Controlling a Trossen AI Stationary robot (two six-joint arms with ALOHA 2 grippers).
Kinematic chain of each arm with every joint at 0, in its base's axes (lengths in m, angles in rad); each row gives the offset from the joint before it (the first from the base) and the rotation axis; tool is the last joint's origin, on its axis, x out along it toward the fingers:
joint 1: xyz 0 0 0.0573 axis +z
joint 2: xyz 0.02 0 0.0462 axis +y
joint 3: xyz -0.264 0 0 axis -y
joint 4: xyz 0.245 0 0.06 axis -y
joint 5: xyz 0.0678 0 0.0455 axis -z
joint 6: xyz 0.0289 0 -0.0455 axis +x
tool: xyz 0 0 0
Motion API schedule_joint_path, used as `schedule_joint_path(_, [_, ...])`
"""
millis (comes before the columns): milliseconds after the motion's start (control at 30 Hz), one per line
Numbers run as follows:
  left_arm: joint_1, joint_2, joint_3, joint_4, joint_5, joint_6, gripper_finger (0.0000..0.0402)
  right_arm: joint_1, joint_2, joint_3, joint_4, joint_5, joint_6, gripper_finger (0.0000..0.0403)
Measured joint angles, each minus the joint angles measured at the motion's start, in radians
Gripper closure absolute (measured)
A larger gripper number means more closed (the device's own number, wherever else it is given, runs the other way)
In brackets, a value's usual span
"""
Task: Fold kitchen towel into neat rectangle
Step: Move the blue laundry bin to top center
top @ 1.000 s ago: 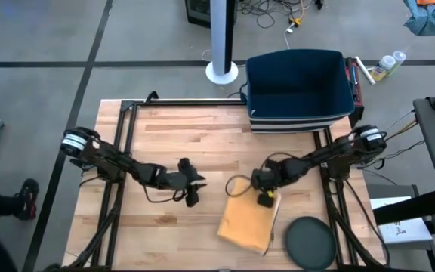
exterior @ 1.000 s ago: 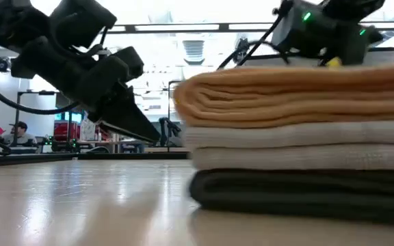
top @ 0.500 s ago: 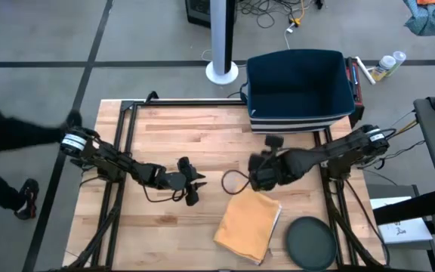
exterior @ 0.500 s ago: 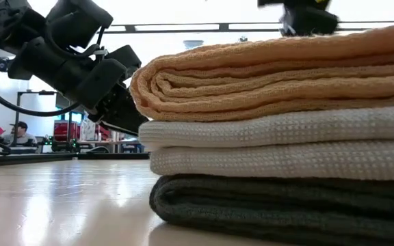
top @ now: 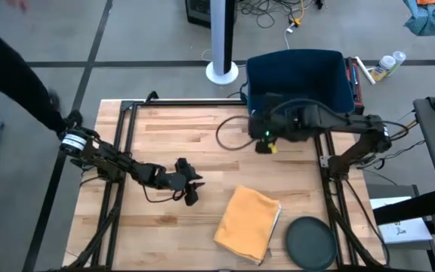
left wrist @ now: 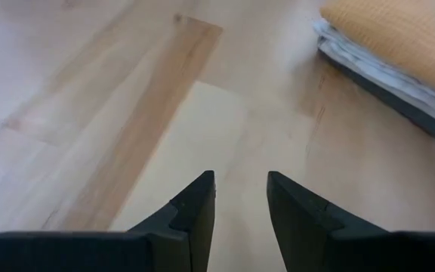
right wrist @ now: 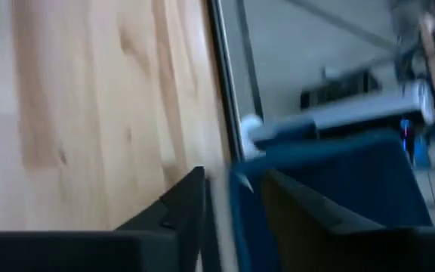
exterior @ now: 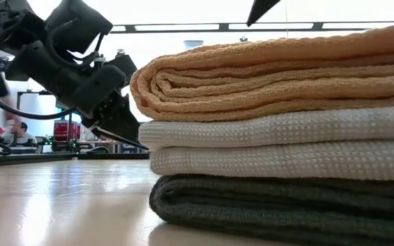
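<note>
The folded orange towel (top: 248, 222) lies on top of a stack of folded towels near the table's (top: 165, 128) front edge, while the right gripper (top: 263, 141), fingers parted and empty, hangs by the blue bin (top: 299, 89), and the left gripper (top: 192, 187) waits parted and empty left of the stack.

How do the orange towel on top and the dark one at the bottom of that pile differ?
The orange towel tops the pile; the dark towel lies on the table under two pale towels. The orange towel's rolled fold reaches furthest sideways; the dark towel's edge sits further in. From above, only the orange towel shows clearly. Both are folded flat.
</note>
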Motion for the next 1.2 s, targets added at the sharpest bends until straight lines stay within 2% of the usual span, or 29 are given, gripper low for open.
schedule_joint_path(100, [-0.001, 0.0, 0.0, 0.001, 0.02, 0.0, 0.0287, -0.085, -0.02, 0.002, -0.086, -0.05, 0.014, 0.0236])
schedule_joint_path(233, [-0.003, 0.0, 0.0, 0.001, 0.022, 0.0, 0.0287, -0.189, -0.033, -0.002, -0.179, -0.239, 0.077, 0.0223])
schedule_joint_path(433, [-0.002, 0.0, 0.0, 0.006, 0.022, 0.001, 0.0287, -0.288, -0.023, -0.071, -0.21, -0.249, -0.001, 0.0233])
schedule_joint_path(633, [-0.002, 0.0, 0.0, 0.005, 0.022, 0.0, 0.0287, -0.351, 0.0, -0.156, -0.137, -0.275, -0.075, 0.0254])
schedule_joint_path(733, [-0.002, 0.0, 0.0, 0.005, 0.021, 0.0, 0.0287, -0.356, 0.019, -0.165, -0.084, -0.356, -0.103, 0.0286])
schedule_joint_path(833, [-0.002, 0.0, 0.0, 0.005, 0.021, 0.0, 0.0287, -0.342, 0.053, -0.166, -0.033, -0.437, -0.108, 0.0339])
schedule_joint_path(933, [-0.003, -0.009, 0.0, 0.003, 0.021, 0.001, 0.0287, -0.317, 0.087, -0.165, -0.013, -0.453, -0.125, 0.0391])
schedule_joint_path(1033, [-0.02, -0.051, 0.008, 0.005, 0.019, 0.037, 0.0287, -0.272, 0.119, -0.16, 0.008, -0.44, -0.127, 0.0394])
schedule_joint_path(1200, [-0.065, -0.192, 0.016, 0.004, 0.019, 0.121, 0.0287, -0.161, 0.173, -0.096, 0.11, -0.451, -0.163, 0.0399])
